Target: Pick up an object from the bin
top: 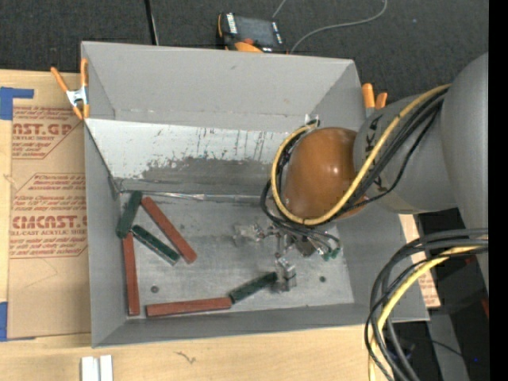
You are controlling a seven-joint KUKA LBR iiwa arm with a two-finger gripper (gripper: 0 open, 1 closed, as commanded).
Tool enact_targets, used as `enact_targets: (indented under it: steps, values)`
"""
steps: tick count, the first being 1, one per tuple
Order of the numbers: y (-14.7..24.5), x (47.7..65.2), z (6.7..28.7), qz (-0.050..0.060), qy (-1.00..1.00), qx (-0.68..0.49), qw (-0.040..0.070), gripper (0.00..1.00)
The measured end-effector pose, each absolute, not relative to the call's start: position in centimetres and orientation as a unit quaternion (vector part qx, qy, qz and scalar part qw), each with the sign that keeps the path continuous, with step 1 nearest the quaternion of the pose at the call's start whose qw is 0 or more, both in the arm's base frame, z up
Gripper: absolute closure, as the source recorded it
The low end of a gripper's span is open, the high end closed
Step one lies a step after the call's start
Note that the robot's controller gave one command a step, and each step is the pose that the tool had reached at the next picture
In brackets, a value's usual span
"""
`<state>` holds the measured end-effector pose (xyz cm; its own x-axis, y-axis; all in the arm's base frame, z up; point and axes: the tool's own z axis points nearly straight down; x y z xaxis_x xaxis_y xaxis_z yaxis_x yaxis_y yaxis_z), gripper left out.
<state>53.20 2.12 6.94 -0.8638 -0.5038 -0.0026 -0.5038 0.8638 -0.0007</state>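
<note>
My gripper point(266, 254) hangs low over the right half of the bin floor, under the arm's orange dome. Its fingers stand open, one fingertip point(244, 231) to the left and the other point(285, 275) toward the front. A short dark green bar point(254, 287) lies on the floor at the front. Its right end lies right at the front fingertip, and I cannot tell whether they touch. Nothing is between the fingers. A long red-brown bar point(188, 307) lies end to end with the green bar, along the front wall.
In the left part lie a red-brown bar point(131, 275) along the left wall, a slanted red-brown bar point(168, 228) and two dark green bars point(155, 244) point(128, 214). The arm and its cables cover the bin's right side.
</note>
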Motion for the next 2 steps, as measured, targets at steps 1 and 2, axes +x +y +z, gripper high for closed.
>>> enact_targets:
  steps: [1, 2]
  values:
    - [2.2, 53.1, 7.0, 0.000, 0.965, -0.262, 0.000, 1.00]
    - [2.0, 55.5, 22.0, -0.001, 0.943, -0.332, 0.006, 1.00]
